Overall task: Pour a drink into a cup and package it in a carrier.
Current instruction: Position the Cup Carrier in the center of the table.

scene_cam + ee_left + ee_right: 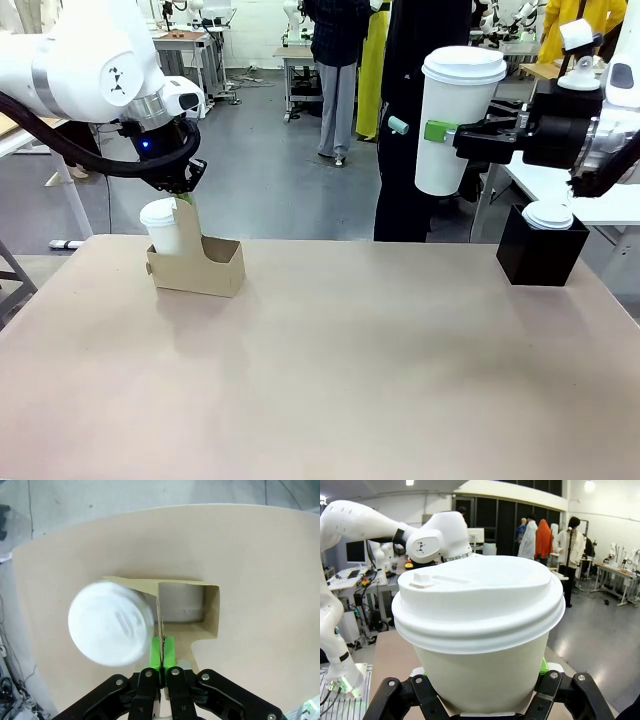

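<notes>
At the far left of the beige table [330, 380], your left gripper [162, 649] points straight down from a bent wrist. Its green pads [156, 650] are pinched tight on the tall handle panel [188, 222] of the small brown cardboard carrier [208, 275]. The left wrist view looks down into the carrier. There a lidded white cup [110, 622] sits in one slot, and the other slot [182, 605] shows its bare floor, which the front view hides. Raised above the table's far right, your right gripper [446, 131] reaches in sideways and clasps a tall white paper cup [440, 165] capped with a white sip lid [480, 595]. Below that arm stands a black box [540, 258] with a white-lidded cup in it.
</notes>
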Controlling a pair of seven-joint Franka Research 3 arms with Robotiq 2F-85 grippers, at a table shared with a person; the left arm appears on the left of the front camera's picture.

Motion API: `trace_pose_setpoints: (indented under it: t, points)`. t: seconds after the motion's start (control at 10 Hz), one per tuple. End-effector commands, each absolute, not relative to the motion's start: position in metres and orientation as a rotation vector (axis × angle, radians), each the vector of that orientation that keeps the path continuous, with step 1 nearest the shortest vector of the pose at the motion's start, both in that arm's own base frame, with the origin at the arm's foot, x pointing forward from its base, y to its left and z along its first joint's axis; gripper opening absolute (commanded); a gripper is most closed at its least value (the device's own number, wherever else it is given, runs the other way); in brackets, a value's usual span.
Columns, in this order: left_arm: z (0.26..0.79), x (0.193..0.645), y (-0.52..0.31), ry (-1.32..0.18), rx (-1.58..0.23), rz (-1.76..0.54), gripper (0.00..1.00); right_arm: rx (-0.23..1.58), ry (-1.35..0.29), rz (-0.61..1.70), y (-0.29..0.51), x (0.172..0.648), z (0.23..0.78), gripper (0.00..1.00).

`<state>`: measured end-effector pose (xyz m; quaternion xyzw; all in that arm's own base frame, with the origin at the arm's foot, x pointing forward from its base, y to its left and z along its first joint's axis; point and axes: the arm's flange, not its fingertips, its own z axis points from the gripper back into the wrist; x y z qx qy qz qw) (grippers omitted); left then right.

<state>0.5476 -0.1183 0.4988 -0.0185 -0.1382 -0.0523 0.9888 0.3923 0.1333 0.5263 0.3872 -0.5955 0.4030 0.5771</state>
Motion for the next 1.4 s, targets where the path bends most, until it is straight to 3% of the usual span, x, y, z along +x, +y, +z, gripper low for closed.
trace_pose_setpoints:
  t: [0.0,0.1,0.5,0.8,1.3]
  points:
    - [0.498,0.556,-0.116,-0.289,-0.042,-0.022,0.00,0.895,-1.412,0.948,0.135,0.392,0.530,0.77]
    - [0.499,0.548,-0.118,-0.277,-0.037,-0.105,0.00,0.895,-1.412,0.948,0.135,0.392,0.530,0.77]
    - [0.499,0.548,-0.120,-0.278,-0.039,-0.092,0.02,0.895,-1.412,0.948,0.135,0.392,0.530,0.77]
    - [0.532,0.515,-0.141,-0.278,-0.043,-0.016,0.02,0.895,-1.412,0.948,0.135,0.392,0.530,0.77]
    - [0.549,0.405,-0.260,-0.317,-0.058,0.109,0.02,0.895,-1.412,0.948,0.135,0.392,0.530,0.77]
